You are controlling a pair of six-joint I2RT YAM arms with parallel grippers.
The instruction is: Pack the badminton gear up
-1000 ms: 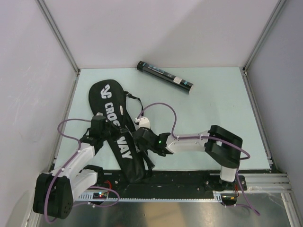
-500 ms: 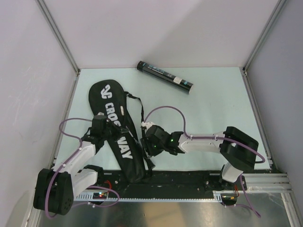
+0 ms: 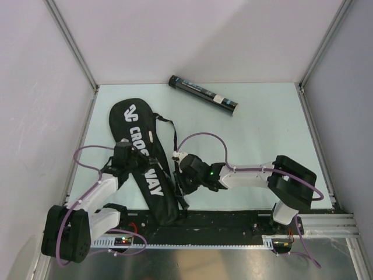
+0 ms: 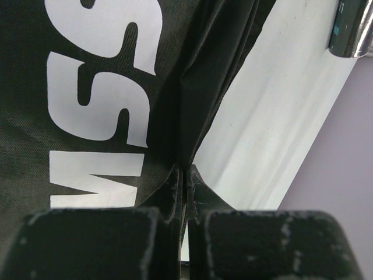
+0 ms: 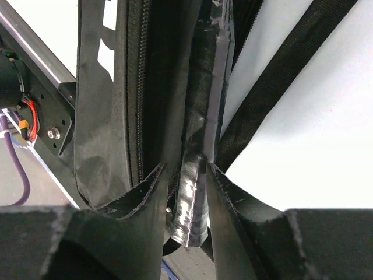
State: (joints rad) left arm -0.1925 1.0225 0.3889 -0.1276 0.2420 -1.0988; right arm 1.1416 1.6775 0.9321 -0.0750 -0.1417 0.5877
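Pinching bag (image 3: 133, 119) edge with left claw (image 4: 183, 172) left of tabletop's (image 3: 262, 140) centre; straddling racket handle (image 5: 204, 111) with right claw (image 5: 185, 172), grip impossible to tell.

long black fabric bag (image 3: 140, 146), white CROSSWAY lettering — flat on the table (image 3: 262, 128), diagonal, wide end far-left. dark teal-printed tube (image 3: 203, 95) lies on its side at the far edge — well apart.
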